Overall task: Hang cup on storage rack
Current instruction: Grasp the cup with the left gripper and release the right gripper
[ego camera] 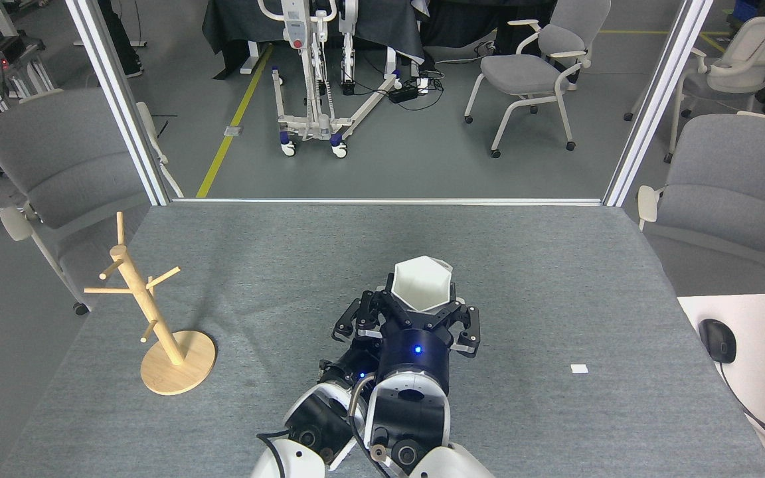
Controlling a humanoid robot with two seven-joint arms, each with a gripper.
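1. The cup [422, 284] is matte white with a hexagonal rim and faceted sides, its mouth facing up, near the middle of the grey felt-like table [555, 265].
2. The right gripper [422, 312] has its black fingers closed around the cup's lower body.
3. The left gripper [356, 322], pressed against the right one, is too hidden to read its opening.
4. The storage rack [150, 312], pale wood with angled pegs and a round disc base, stands upright by the table's left edge.
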